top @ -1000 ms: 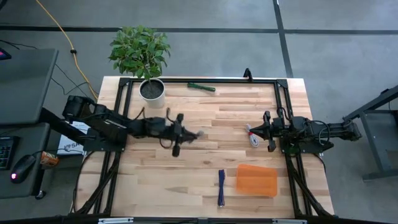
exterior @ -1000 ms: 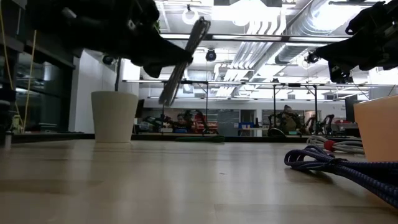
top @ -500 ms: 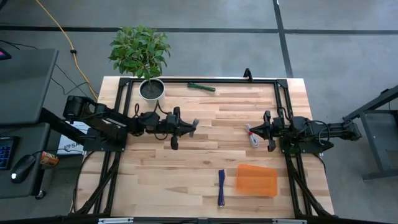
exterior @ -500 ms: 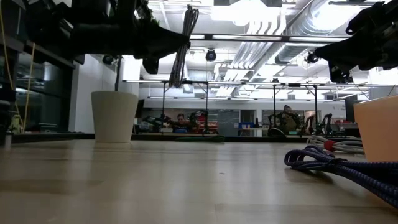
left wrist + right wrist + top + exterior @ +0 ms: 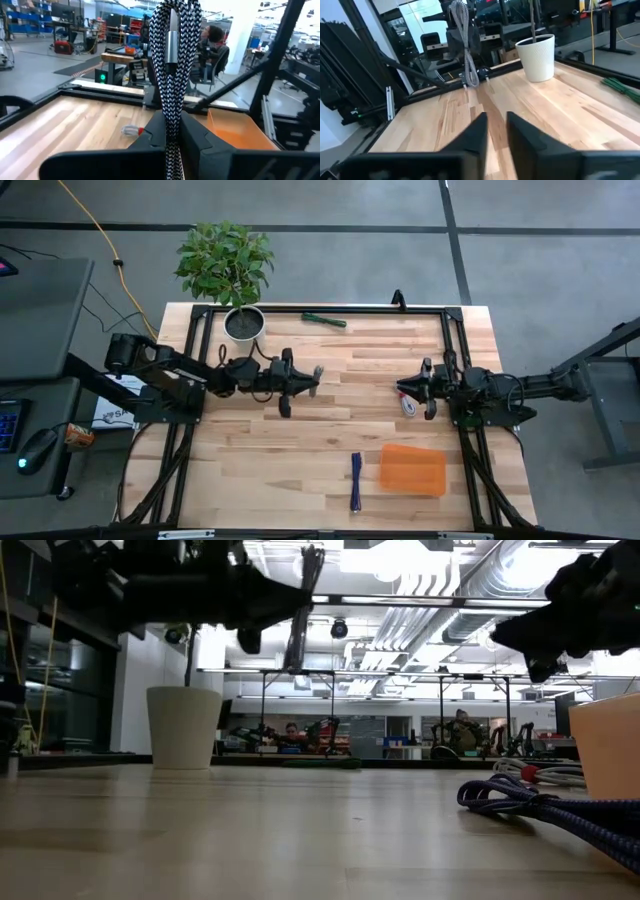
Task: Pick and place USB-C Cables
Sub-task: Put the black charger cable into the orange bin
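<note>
The black-and-white USB-C cable (image 5: 172,65) is held clamped in the left tool (image 5: 296,380), lifted clear of the worktop (image 5: 330,440) for carrying, with the orange tray (image 5: 412,469) at four o'clock, while the right tool (image 5: 415,388), fingers slightly apart, hovers over the white-and-red cable (image 5: 405,402).

Left pincer (image 5: 312,376) clamped shut aloft; right pincer (image 5: 402,390) slightly parted, also aloft.

Table: light wooden table (image 5: 330,435) with black frame.
Far left: potted plant (image 5: 243,323).
Far middle: green cable (image 5: 325,320).
Right: white-red cable (image 5: 405,404).
Near right: dark blue cable (image 5: 355,481) beside orange tray (image 5: 412,469).
</note>
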